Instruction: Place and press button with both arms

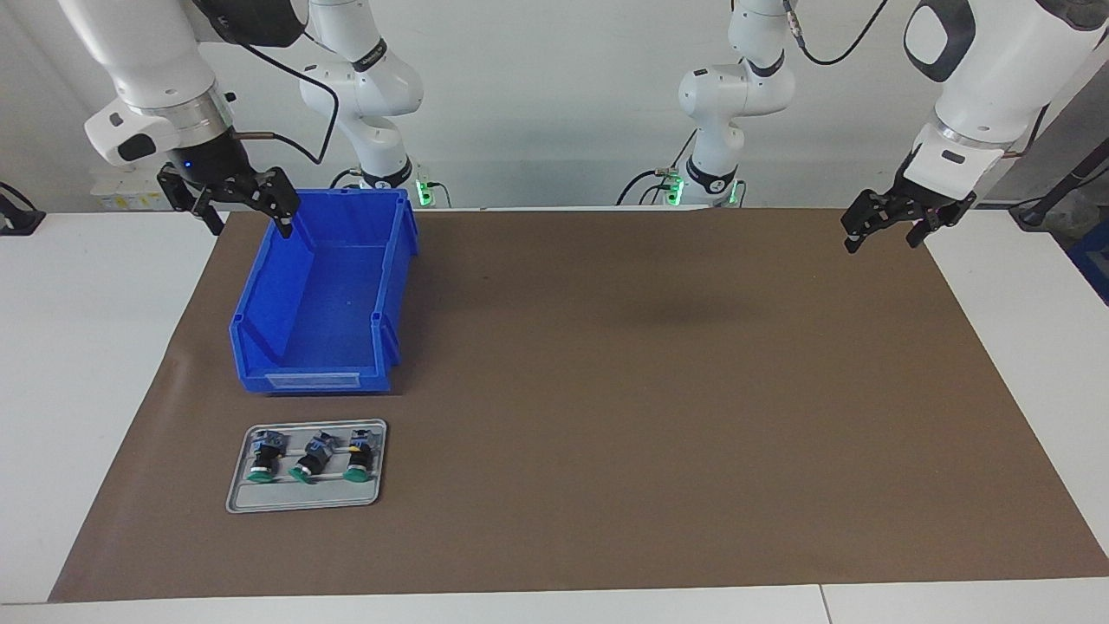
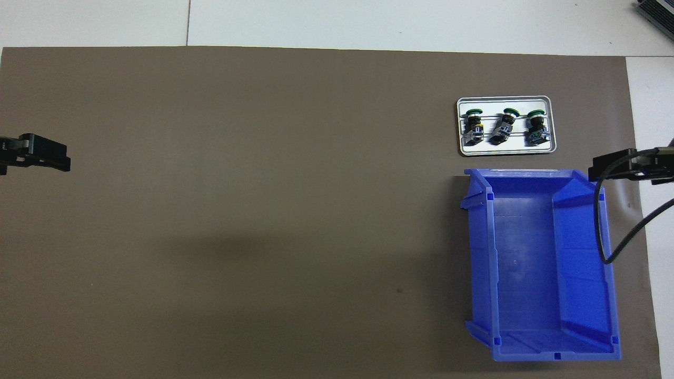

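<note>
Three buttons with green caps and black bodies lie side by side on a small grey tray (image 1: 238, 498) (image 2: 505, 150): one (image 1: 262, 458) (image 2: 474, 123), a second (image 1: 314, 458) (image 2: 504, 125) and a third (image 1: 358, 455) (image 2: 536, 126). My right gripper (image 1: 249, 223) (image 2: 611, 168) is open and empty, raised over the blue bin's corner on the tray's side. My left gripper (image 1: 882, 244) (image 2: 47, 155) is open and empty, raised over the brown mat's edge at the left arm's end of the table.
The blue bin (image 1: 394, 277) (image 2: 479, 252) is empty and stands on the brown mat (image 1: 650, 390) at the right arm's end. The tray lies just farther from the robots than the bin. White table surrounds the mat.
</note>
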Action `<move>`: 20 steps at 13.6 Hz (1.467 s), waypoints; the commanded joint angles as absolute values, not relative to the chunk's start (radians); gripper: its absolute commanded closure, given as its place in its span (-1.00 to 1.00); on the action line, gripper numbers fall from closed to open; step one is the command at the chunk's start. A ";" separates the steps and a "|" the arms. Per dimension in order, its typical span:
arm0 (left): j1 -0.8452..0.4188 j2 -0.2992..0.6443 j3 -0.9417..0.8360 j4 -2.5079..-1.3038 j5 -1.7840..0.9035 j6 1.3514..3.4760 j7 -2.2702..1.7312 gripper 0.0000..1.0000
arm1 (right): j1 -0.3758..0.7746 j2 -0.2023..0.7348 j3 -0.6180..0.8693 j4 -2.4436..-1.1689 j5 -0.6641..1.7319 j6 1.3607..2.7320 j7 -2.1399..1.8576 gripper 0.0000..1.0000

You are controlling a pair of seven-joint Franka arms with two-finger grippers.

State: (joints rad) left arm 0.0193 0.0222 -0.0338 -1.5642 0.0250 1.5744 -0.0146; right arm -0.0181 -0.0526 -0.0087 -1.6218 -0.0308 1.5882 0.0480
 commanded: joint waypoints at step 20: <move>0.020 -0.008 -0.038 -1.598 -0.133 1.597 0.149 -1.00 | -0.031 -0.069 -0.009 -1.643 -0.049 1.617 0.029 -1.00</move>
